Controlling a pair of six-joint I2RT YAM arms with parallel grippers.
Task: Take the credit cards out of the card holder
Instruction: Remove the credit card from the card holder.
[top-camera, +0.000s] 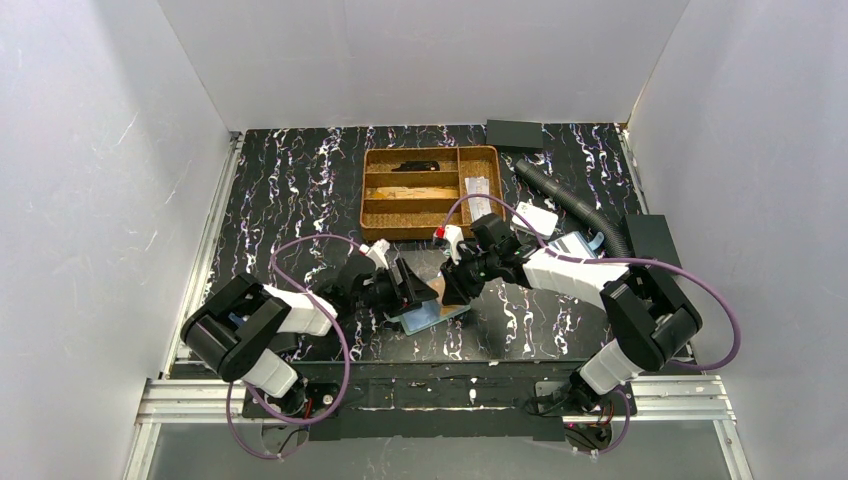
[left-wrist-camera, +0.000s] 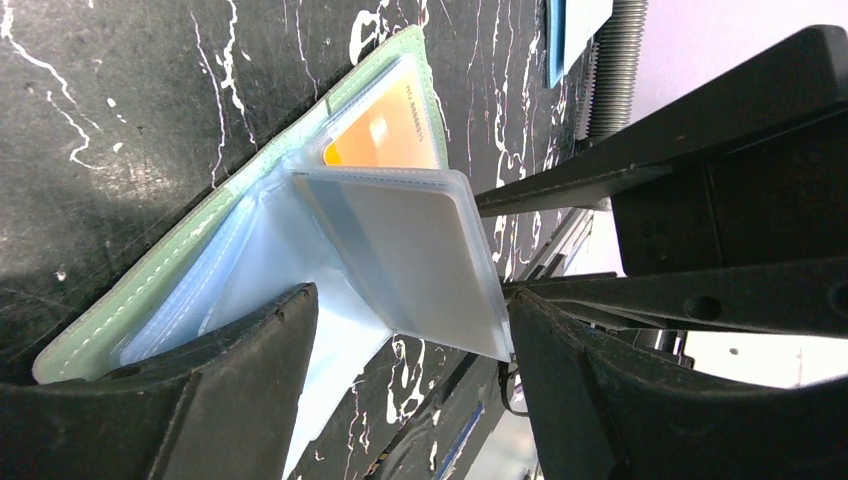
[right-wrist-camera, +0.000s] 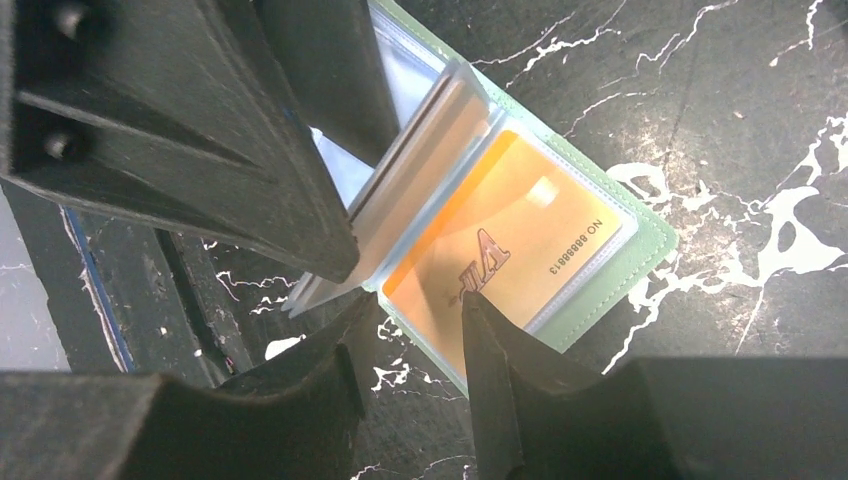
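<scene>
Two black-and-white robot arms reach inward from the near corners of the worktop (top-camera: 300, 180), with elbows bent and raised. Their forearms slope down so that the wrists nearly meet in the middle, close to the front edge. The left pincer (top-camera: 408, 288) points rightward and down, its two dark fingers (left-wrist-camera: 230, 400) spread wide and their tips low against the surface. The right pincer (top-camera: 456, 282) faces it from the opposite side, almost tip to tip and angled down, its fingers (right-wrist-camera: 520, 400) roughly half parted with a clear gap between them.
</scene>
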